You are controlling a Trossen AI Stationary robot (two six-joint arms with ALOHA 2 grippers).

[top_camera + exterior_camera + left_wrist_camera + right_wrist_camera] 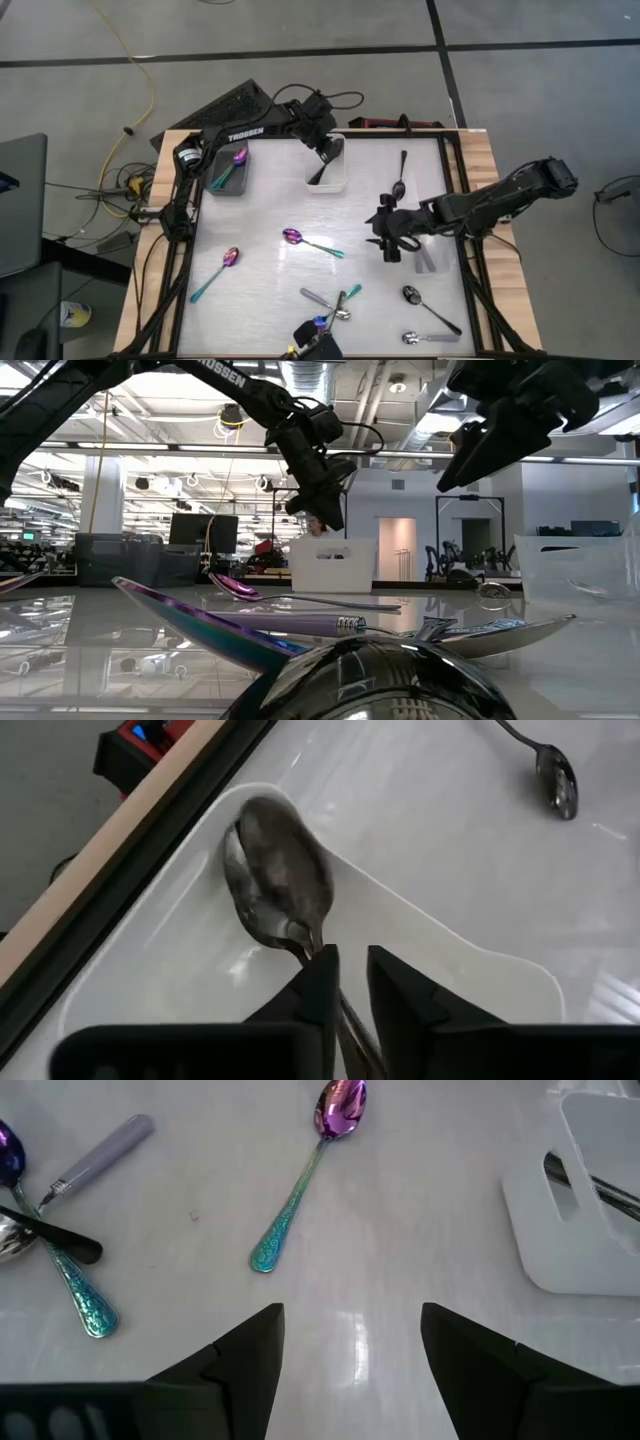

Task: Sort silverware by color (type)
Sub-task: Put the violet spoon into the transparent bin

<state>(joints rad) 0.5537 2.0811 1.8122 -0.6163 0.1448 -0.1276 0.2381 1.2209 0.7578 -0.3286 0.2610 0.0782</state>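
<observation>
At twelve o'clock, the left gripper [327, 152] hangs in the white bin [334, 183], fingers slightly parted around a black spoon [280, 880] handle. The right gripper [386, 240] hovers at three o'clock, fingers spread wide and empty.

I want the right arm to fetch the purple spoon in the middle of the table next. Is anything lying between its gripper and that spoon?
Nothing visible does. The right gripper hangs open above bare table, and the purple spoon lies alone just ahead of it. The nearest clutter, a pile of spoons, sits off to the side, clear of the path.
</observation>
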